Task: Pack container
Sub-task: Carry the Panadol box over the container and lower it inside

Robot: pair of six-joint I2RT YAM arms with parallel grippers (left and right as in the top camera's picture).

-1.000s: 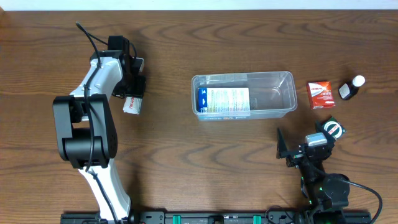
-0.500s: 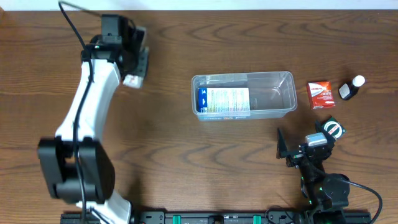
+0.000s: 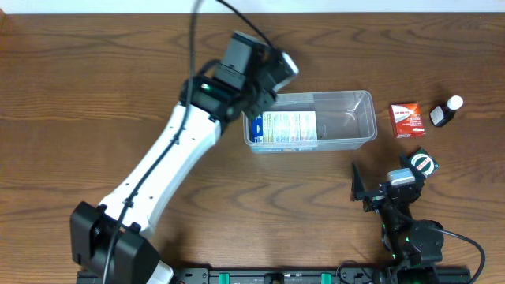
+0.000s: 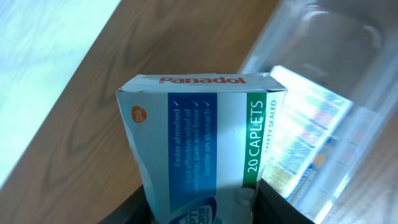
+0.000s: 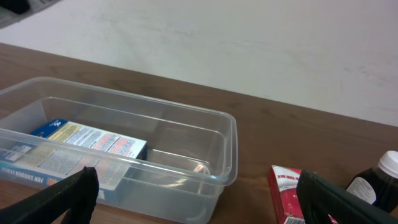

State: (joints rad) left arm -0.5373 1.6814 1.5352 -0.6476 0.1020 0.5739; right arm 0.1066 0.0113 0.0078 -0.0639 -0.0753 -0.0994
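Left gripper [image 3: 271,76] pinches a Panadol box [image 3: 287,65] between its fingers and hangs over the back left corner of the container [image 3: 351,118], as the overhead view shows. The clear tub sits on the wooden table [image 3: 276,205] right of centre, with a blue and white carton [image 3: 284,126] lying flat in its left half while its right half is bare. A red box [image 3: 408,120] lies just beside the tub's right end, and a small dark bottle [image 3: 446,112] with a white cap stands beyond that. The right gripper [image 3: 385,187] rests near the table's front edge, jaws spread wide, apart from the tub. From the left wrist, the Panadol box fills the middle of the picture, clamped low between the two dark pads [image 4: 142,208], its face reading "20 caplets"; the tub and its carton lie blurred to the right. From the right wrist, both fingers stand far apart at the bottom corners with nothing between them, facing the tub, the red box and the bottle.
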